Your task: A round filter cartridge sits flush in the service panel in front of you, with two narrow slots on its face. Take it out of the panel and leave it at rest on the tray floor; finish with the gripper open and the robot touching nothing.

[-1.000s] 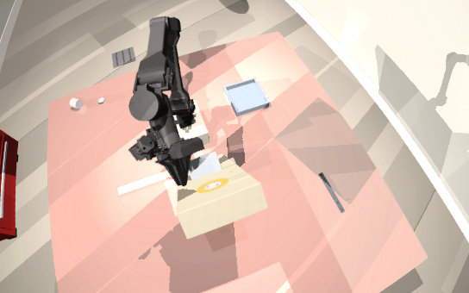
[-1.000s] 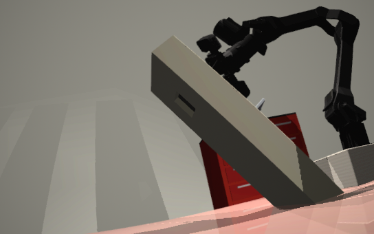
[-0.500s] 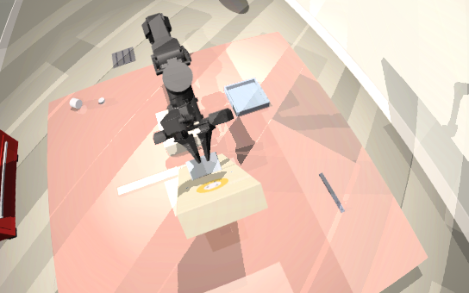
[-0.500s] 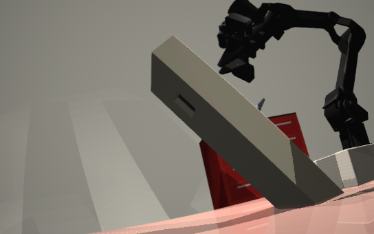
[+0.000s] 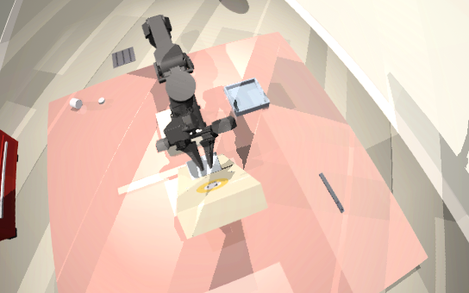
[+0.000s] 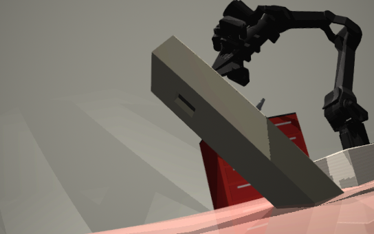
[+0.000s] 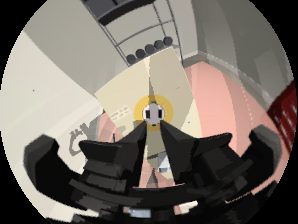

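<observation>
From the top: claw [image 5: 206,168] [image 6: 218,71] [image 7: 153,123] narrow, with a slim gap and nothing held. Filter cartridge [image 5: 212,185] [image 7: 153,114] just ahead of its tips, seated in the sloping service panel [image 5: 224,207] [image 6: 213,86] [image 7: 125,92]; tray [image 5: 255,109] well behind and off to one side.

From outside: tips close to the panel's upper face, contact impossible to tell. Best to come in square to that slope, not straight down.

From the wrist: two dark slots just beyond the tips, roughly one per finger. Centre both tips on the slots before pushing in; match their spacing, go in gently, then grip and draw straight out along the slope's normal, avoiding any sideways lever.
</observation>
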Robot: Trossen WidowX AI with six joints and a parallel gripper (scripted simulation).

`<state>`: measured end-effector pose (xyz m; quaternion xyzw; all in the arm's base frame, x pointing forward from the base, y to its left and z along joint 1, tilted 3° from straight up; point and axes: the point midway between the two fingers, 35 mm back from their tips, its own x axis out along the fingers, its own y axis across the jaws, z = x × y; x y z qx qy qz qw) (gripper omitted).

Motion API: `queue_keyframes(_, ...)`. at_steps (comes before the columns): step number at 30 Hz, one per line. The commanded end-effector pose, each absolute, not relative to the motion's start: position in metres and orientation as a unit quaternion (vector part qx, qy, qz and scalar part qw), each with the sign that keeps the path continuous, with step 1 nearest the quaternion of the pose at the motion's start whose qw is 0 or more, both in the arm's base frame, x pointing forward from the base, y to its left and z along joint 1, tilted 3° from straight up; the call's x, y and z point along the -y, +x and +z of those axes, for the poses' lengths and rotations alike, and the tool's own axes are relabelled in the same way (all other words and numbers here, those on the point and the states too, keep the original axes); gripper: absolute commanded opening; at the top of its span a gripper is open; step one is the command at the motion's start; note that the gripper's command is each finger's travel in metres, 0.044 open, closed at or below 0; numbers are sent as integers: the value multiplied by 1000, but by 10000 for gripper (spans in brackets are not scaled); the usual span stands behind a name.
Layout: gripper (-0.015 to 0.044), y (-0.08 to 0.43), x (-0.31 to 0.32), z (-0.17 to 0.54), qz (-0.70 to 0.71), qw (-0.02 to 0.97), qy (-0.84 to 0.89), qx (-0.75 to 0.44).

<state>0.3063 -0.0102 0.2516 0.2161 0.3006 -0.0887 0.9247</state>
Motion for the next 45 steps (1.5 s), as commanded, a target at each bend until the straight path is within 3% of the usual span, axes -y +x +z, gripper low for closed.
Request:
queue_keyframes(1, 93, 310, 11, 243, -91, 923, 214, -306)
queue_keyframes(45, 93, 331, 12, 223, -90, 924, 214, -305)
